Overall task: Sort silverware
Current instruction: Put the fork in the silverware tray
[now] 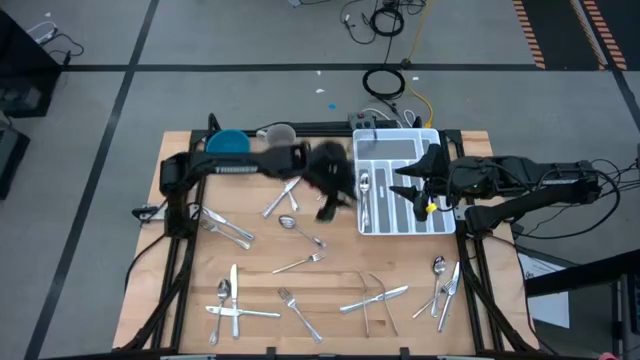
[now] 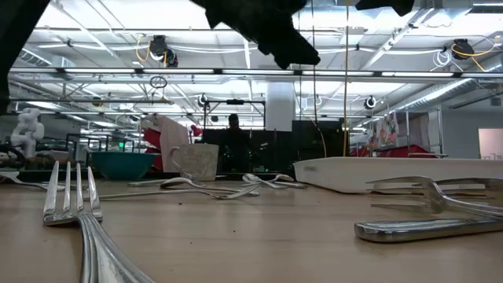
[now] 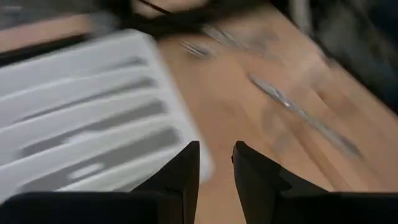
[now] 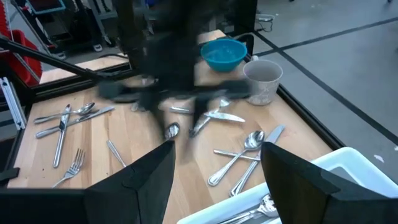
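Note:
Silverware lies scattered over the wooden table: forks, spoons and knives at the near left [image 1: 232, 302], the near middle [image 1: 372, 297], the near right [image 1: 443, 285] and the middle [image 1: 283, 197]. A spoon [image 1: 365, 185] and a few more pieces lie in the white tray [image 1: 400, 222]. My left gripper [image 1: 335, 195] hangs blurred above the table just left of the tray. In its wrist view the fingers [image 3: 216, 168] stand a little apart with nothing between them. My right gripper [image 1: 408, 185] waits open above the tray, its fingers [image 4: 217, 180] wide apart and empty.
A blue bowl [image 1: 228, 142] and a pale cup [image 1: 280, 134] stand at the far edge, left of the tray. In the low view a fork [image 2: 75, 196] lies close at the left, and a fork and a knife [image 2: 432, 216] at the right.

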Robot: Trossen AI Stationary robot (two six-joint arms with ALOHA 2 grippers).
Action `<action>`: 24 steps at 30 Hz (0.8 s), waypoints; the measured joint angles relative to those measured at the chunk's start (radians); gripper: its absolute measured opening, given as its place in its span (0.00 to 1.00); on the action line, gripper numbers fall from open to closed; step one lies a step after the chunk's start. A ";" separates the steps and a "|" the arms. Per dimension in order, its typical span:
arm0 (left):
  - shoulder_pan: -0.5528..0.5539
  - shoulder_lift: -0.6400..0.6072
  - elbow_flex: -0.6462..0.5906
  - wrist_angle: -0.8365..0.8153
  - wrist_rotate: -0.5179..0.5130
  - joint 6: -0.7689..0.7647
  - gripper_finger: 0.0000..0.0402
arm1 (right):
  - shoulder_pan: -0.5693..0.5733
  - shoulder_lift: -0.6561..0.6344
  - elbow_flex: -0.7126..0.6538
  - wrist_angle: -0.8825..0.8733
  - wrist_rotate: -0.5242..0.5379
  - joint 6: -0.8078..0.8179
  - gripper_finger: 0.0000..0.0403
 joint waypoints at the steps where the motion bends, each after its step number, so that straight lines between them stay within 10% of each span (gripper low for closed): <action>1: -0.028 0.002 -0.008 -0.020 -0.003 0.045 0.26 | 0.000 -0.003 0.000 0.000 0.000 0.000 0.57; 12: -0.081 0.123 -0.023 0.116 0.145 0.133 0.26 | 0.000 -0.013 0.000 0.000 0.000 -0.004 0.57; 24: -0.197 0.231 -0.023 0.205 0.040 0.234 0.26 | 0.000 -0.013 0.000 -0.002 -0.020 -0.030 0.57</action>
